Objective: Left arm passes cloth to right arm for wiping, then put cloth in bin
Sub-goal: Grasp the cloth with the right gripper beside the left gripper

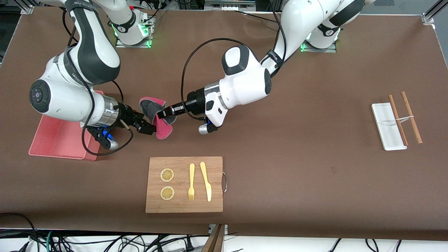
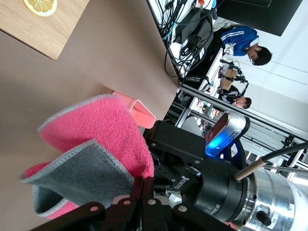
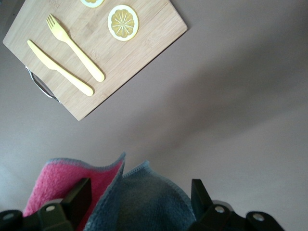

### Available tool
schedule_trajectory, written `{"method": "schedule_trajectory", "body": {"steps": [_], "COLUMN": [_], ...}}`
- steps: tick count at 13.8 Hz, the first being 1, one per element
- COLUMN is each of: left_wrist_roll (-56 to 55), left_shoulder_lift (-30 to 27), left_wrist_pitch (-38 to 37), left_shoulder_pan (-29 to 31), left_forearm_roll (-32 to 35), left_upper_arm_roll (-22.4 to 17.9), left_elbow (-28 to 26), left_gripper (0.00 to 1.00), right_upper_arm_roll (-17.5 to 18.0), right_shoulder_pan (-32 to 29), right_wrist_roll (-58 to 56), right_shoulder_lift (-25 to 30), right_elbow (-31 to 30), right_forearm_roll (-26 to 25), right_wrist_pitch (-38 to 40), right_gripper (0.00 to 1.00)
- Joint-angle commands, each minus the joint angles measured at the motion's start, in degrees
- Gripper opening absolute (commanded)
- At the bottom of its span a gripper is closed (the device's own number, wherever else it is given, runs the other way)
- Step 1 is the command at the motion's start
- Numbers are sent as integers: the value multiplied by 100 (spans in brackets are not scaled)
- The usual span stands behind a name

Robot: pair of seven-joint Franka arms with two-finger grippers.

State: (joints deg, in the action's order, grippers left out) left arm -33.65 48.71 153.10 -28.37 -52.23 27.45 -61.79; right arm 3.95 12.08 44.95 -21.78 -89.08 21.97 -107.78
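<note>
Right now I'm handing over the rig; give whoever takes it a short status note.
Left tool: shut on the cloth, held up over the bare table beside the bin.
Right tool: open, fingers either side of the cloth, not yet clamped.
Done: cloth picked up and presented.
Left: right tool grips, left releases, wipe, then drop the cloth in the bin, which sits under the left arm.

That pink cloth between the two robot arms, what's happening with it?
It's a handover in mid-air. The left gripper is shut on the cloth, holding it up over the table. The right gripper is open, its fingers on either side of the cloth, not yet clamped. The bin sits beneath the left arm.
</note>
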Motion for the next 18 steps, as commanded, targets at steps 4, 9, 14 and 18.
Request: {"method": "schedule_trajectory", "body": {"steps": [4,9,14,18], "left_wrist_roll": [8,8,8,8], "left_shoulder_lift": [94,94,94,94], "left_wrist_pitch": [10,10,1,10], "left_shoulder_pan": [-63,-63,-45,-10], "left_forearm_roll": [-155,-155,-155,-155], "left_upper_arm_roll": [-38,-47,-38,-47], "left_elbow": [212,212,212,212], "left_gripper": [0,0,28,83], "right_upper_arm_roll": [-17,-17,-17,-17], "right_shoulder_pan": [57,57,101,101], "right_wrist_roll": [49,-31,-4,-13], "right_shoulder_lift": [-37,-64,-64,-72], "right_elbow": [13,13,13,22], "right_forearm_roll": [387,395,404,395], "right_wrist_pitch": [-7,55,29,2], "right_gripper": [59,3,0,0]}}
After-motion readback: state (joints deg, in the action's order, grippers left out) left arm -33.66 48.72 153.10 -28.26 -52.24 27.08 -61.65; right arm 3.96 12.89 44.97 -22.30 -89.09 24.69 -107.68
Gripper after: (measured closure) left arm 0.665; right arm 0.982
